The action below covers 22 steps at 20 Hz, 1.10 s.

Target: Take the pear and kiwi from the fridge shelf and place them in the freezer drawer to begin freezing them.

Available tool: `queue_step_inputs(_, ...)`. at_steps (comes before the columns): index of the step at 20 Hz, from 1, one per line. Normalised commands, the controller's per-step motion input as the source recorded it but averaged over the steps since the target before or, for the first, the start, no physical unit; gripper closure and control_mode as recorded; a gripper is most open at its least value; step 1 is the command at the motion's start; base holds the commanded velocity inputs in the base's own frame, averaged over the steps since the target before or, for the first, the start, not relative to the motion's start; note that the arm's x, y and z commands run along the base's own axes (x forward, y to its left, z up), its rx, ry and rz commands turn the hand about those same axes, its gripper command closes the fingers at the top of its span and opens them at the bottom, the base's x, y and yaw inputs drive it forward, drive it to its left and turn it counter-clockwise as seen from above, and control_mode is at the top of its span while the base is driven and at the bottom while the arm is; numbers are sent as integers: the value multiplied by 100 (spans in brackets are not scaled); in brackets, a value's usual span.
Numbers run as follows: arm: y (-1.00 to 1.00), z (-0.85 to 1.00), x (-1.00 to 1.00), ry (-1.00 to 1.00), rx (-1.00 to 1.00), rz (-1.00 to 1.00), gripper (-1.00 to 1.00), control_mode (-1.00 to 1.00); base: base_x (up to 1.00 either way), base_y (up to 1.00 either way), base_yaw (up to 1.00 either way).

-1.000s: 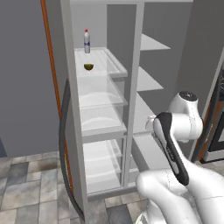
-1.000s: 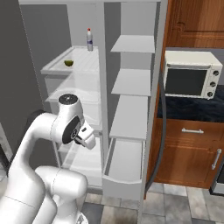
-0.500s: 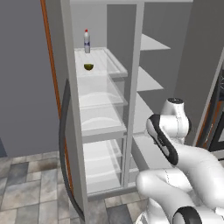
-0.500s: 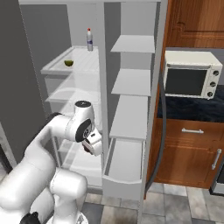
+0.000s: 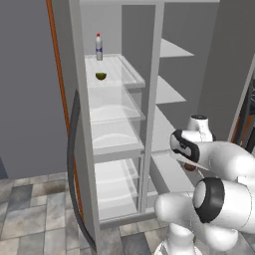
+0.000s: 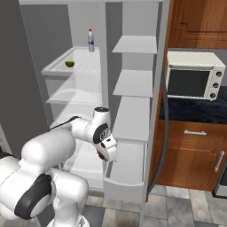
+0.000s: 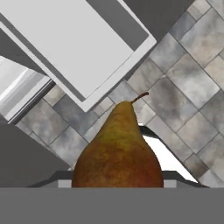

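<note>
1. The pear [image 7: 117, 148] is clamped between the jaws, its stem pointing away from them.
2. It has not yet been placed; what is judged to be the freezer drawer [image 6: 125, 189] lies just below the jaws.
3. The small green kiwi [image 5: 101, 76] sits on the fridge shelf [image 5: 124, 69], well above the jaws and not yet fetched.
4. The arm is folded low, the hand tilted down toward the tiled floor [image 7: 192, 57].

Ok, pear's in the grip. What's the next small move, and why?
Probably ease the gripper a little to its right, over the drawer, before lowering. The pear is clamped in the jaws, and the hand view looks past it mostly at floor tiles, so it seems to hang at the drawer's edge.
</note>
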Motion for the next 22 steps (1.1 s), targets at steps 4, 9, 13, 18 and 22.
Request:
queue_step_inputs(4, -36, -34, 39, 11, 3, 0, 100, -100, 0, 0, 0)
queue_step_inputs(9, -9, -37, 38, 7, 1, 0, 100, -100, 0, 0, 0)
queue_step_inputs(13, -3, -39, 29, 2, 1, 0, 100, -100, 0, 0, 0)
queue_step_inputs(18, -6, -52, 8, 0, 0, 0, 100, -100, 0, 0, 0)
queue_step_inputs(22, -3, -52, 0, 0, 0, 0, 100, -100, 0, 0, 0)
